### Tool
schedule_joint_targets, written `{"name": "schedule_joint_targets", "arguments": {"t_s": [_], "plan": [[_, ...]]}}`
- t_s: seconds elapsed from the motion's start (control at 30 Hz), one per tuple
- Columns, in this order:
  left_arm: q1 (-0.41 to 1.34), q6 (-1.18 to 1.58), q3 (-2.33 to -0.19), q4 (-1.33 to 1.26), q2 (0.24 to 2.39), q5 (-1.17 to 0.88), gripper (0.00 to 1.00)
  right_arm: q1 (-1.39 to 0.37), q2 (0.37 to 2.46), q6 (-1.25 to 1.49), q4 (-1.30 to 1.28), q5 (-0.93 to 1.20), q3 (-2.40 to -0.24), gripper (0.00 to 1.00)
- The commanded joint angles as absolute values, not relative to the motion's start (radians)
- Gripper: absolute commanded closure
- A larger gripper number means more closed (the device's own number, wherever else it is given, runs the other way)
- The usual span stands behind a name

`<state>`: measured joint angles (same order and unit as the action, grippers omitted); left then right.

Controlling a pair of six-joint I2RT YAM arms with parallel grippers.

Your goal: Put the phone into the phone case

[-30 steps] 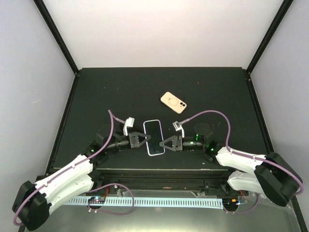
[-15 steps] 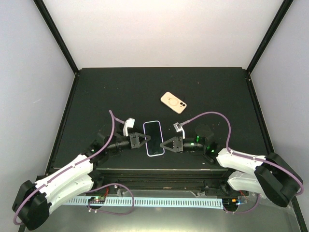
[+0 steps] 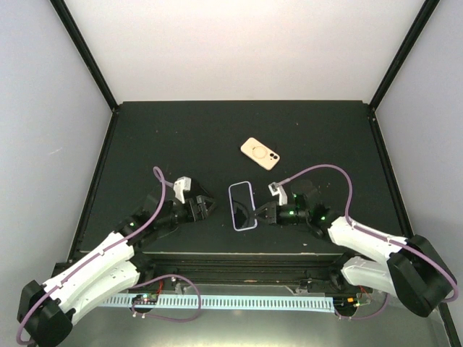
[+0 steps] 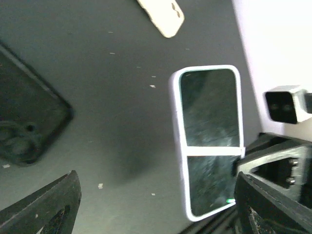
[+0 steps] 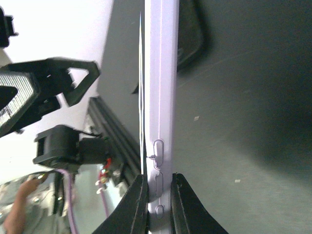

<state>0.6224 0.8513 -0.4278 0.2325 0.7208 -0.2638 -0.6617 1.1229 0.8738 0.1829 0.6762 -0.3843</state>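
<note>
The right fingers [image 5: 131,209] are pressed onto the phone [image 3: 242,206], pinching front and back across its thin side near the near right corner. The left fingers [image 4: 53,204] are spread wide and hold nothing, standing apart from the phone on its left. The phone has a pale lilac rim and a dark screen, its long axis running near to far; a shadow lies on the worktop [image 3: 181,137] beside its left edge. The peach phone case [image 3: 260,152] lies flat, farther away and slightly right, well apart from the phone.
</note>
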Motion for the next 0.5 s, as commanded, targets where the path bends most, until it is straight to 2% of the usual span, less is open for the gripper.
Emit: {"name": "schedule_joint_targets", "arguments": {"t_s": [0.0, 0.4, 0.47], "plan": [[0.610, 0.829, -0.471, 0.391, 0.701, -0.092, 0.12, -0.590, 1.126, 0.711, 0.049, 0.609, -0.454, 0.99], [0.539, 0.759, -0.555, 0.509, 0.884, 0.012, 0.17, -0.373, 1.251, 0.604, -0.234, 0.575, -0.503, 0.98], [0.522, 0.767, -0.554, 0.498, 0.914, 0.007, 0.19, -0.351, 1.252, 0.603, -0.251, 0.542, -0.493, 0.96]]}}
